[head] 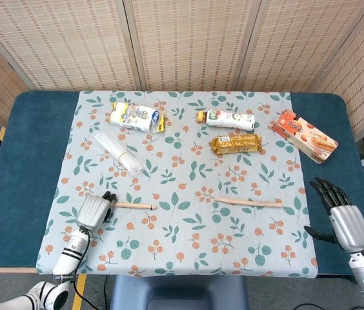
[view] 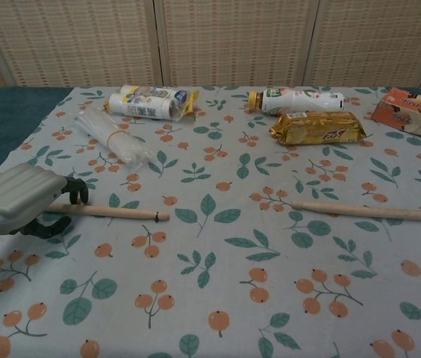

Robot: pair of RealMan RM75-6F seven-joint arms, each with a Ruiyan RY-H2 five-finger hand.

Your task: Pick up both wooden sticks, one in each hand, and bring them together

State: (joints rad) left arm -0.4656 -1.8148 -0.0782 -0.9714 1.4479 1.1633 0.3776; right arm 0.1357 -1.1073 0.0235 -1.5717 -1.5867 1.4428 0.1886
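The left hand (view: 18, 203) curls around the slim pale wooden stick (view: 113, 212) at the floral tablecloth's (head: 188, 252) seven o'clock edge. The right hand (head: 344, 216), fingers spread and empty, hovers off the cloth at four o'clock, well apart from the second tapered wooden stick (head: 250, 203).

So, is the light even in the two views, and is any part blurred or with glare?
Head view: soft, even light, only faint shadows, all sharp, including the right hand at the table's edge. Chest view: even light as well; a bright glare on the gold snack packet, and the left hand, very near the lens, looks large and slightly soft beside the left stick.
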